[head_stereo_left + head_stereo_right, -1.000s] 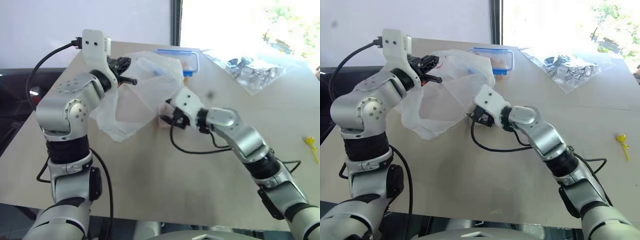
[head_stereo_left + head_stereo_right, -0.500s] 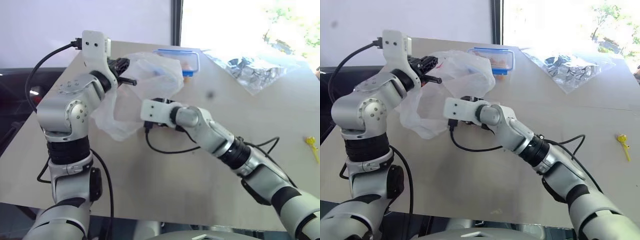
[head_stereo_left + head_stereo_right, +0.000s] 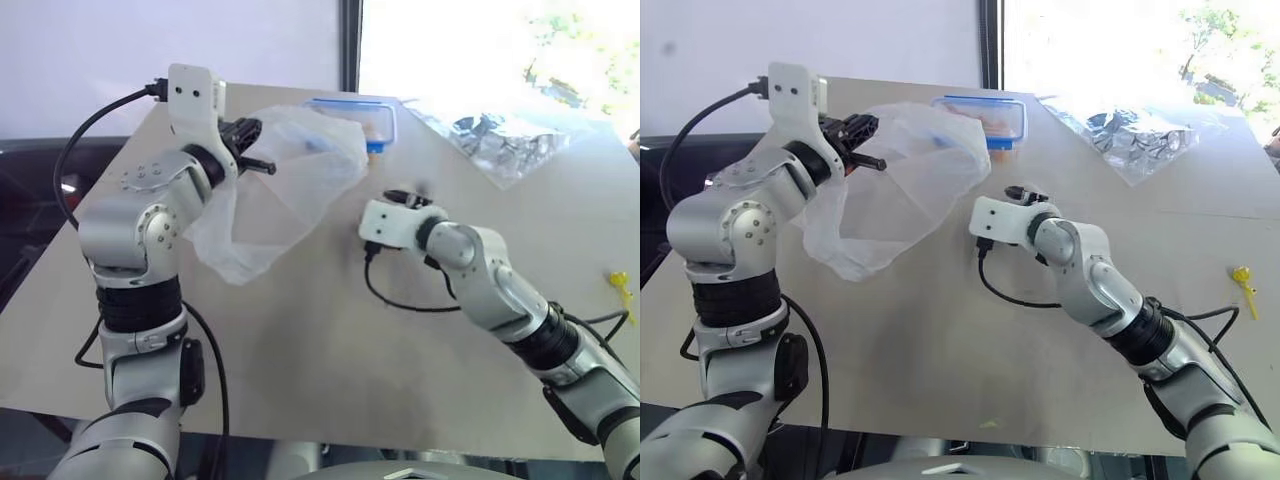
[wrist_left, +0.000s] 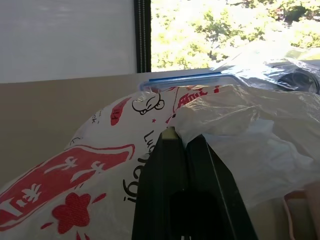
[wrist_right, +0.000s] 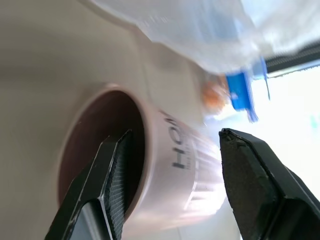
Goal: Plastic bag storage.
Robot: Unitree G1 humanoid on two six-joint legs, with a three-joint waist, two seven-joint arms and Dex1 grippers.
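The plastic bag (image 3: 280, 190) is shown hanging above the worktop (image 3: 320, 350), with its lower folds sagging towards the surface.

- **Nearest:** the right gripper (image 5: 175, 132) has been swung out from under the bag towards the robot's right and now lies well apart from it. A pink cup (image 5: 185, 165) is seen between its fingers, one finger across the mouth and one at the outer wall. The cup is judged not to be clamped yet, since the fingers are still apart.
- **Further off:** the left gripper (image 3: 258, 160) has been kept where it was, its fingers pressed together on a gathered fold of the bag's upper edge.
- **Behind the bag:** a blue-lidded box (image 3: 380, 118) and a clear bag of foil (image 3: 500, 140) are left untouched.

The storing is thus judged unfinished. The bag is held by one gripper only, and the right hand is occupied with the cup.
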